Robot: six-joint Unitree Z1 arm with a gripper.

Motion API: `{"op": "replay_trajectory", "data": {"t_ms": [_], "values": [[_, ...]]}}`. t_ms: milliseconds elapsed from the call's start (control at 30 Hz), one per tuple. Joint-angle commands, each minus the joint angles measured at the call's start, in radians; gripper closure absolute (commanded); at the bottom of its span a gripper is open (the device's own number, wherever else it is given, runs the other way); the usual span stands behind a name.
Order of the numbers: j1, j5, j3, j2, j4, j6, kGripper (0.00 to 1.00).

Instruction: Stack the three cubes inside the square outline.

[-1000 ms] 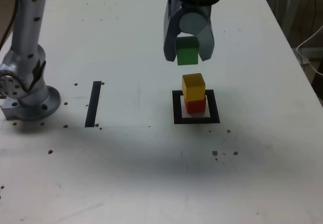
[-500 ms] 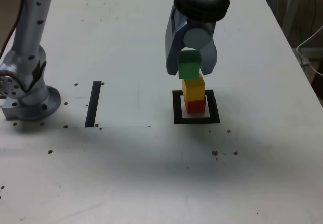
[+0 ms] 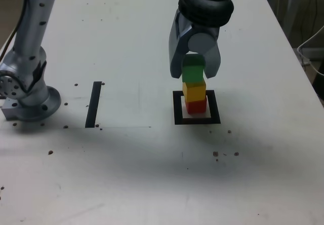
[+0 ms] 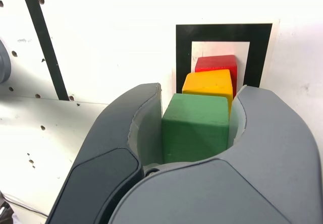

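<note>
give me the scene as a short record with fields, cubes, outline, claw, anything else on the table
stack order: small red block at the bottom, yellow block on it, green block on top
stack place: inside the black tape square outline, on its white centre
claw: its jaws sit either side of the green block; grip or gap cannot be told
other: straight black tape strip toward the exterior view's left, on the white table

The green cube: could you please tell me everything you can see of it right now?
The green cube is a small, solid, matte block with slightly rounded edges. It sits upright between the gripper fingers, which flank two opposite sides. It rests on, or just above, the yellow cube, which stands on the red cube inside the square outline.
</note>
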Motion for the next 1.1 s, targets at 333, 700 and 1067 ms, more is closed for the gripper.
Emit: {"op": "replay_trajectory", "data": {"t_ms": [333, 700, 1067], "values": [[0.005, -0.011, -0.003, 0.001, 0.008, 0.001, 0.81], [0.011, -0.014, 0.007, 0.012, 0.008, 0.001, 0.69], [0.014, -0.036, 0.011, 0.020, 0.003, 0.018, 0.31]]}}
